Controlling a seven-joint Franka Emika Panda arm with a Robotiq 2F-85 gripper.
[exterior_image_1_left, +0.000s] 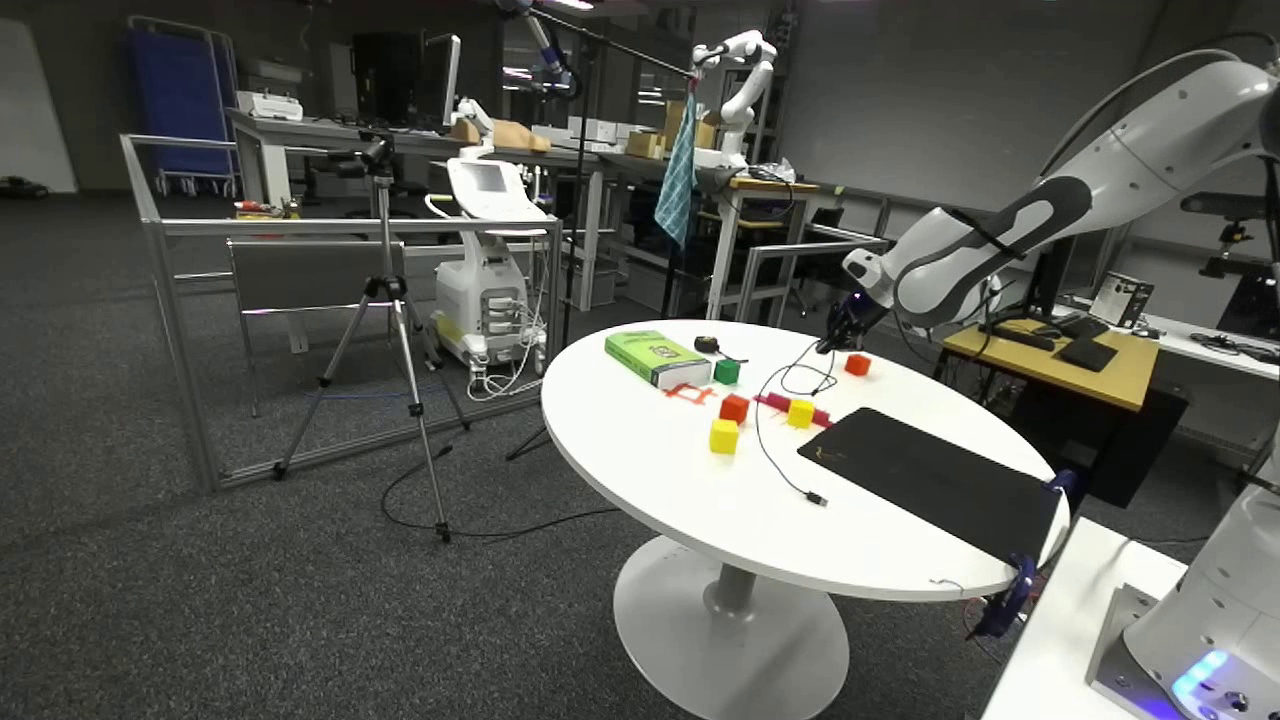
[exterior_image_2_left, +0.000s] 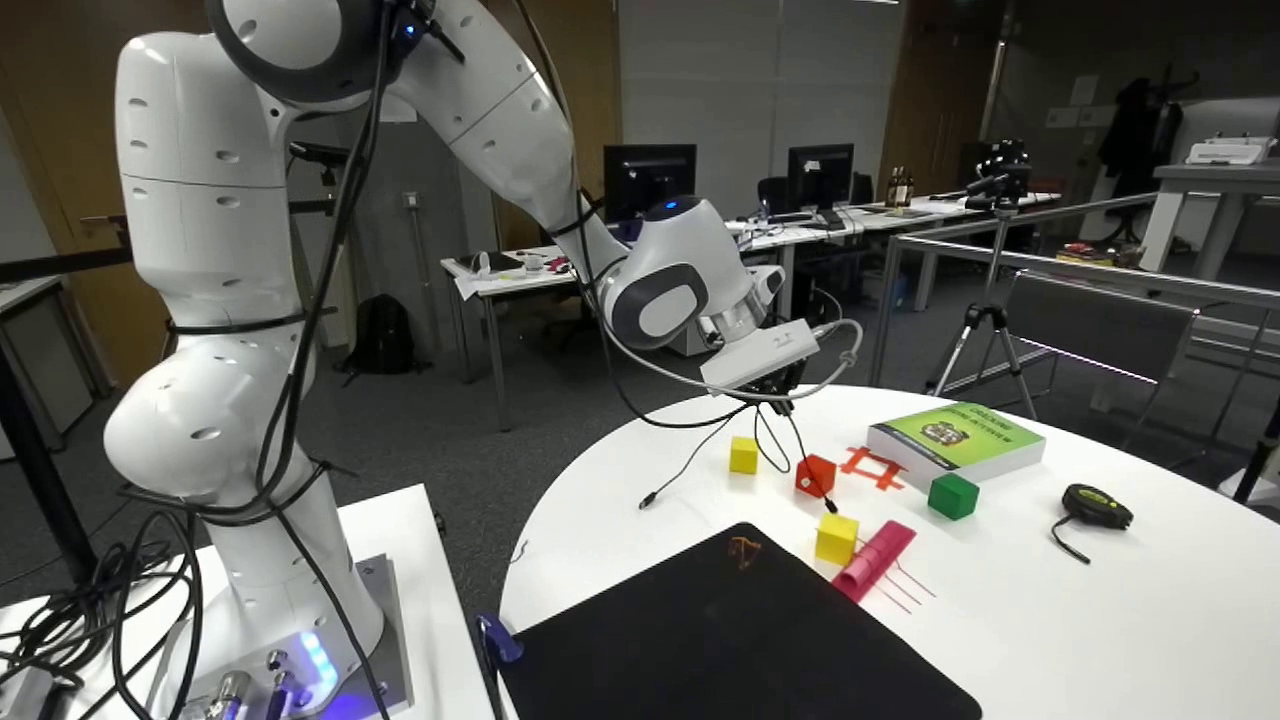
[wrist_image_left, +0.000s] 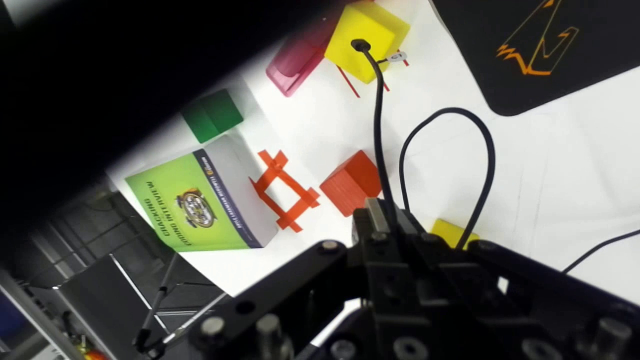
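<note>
My gripper (wrist_image_left: 392, 212) is shut on a thin black cable (wrist_image_left: 378, 115), which runs up between the fingertips in the wrist view. The gripper (exterior_image_2_left: 783, 405) hangs over the round white table in both exterior views, and the cable (exterior_image_2_left: 680, 468) droops from it in loose loops to the tabletop. One plug (exterior_image_1_left: 816, 498) lies on the table. A red cube (wrist_image_left: 350, 185) appears just beyond the fingertips, apart from them. One yellow cube (wrist_image_left: 452, 230) is partly hidden behind the gripper; another yellow cube (wrist_image_left: 370, 30) sits beside a pink piece (wrist_image_left: 300, 57), behind the cable's far end.
A green book (exterior_image_2_left: 950, 437), a green cube (exterior_image_2_left: 952, 496), a tape measure (exterior_image_2_left: 1097, 507) and a red tape outline (exterior_image_2_left: 873, 467) are on the table. A black mat (exterior_image_1_left: 930, 480) lies near the robot base, with blue clamps (exterior_image_1_left: 1005, 600) at its edge. Another red cube (exterior_image_1_left: 857, 364) rests near the rim.
</note>
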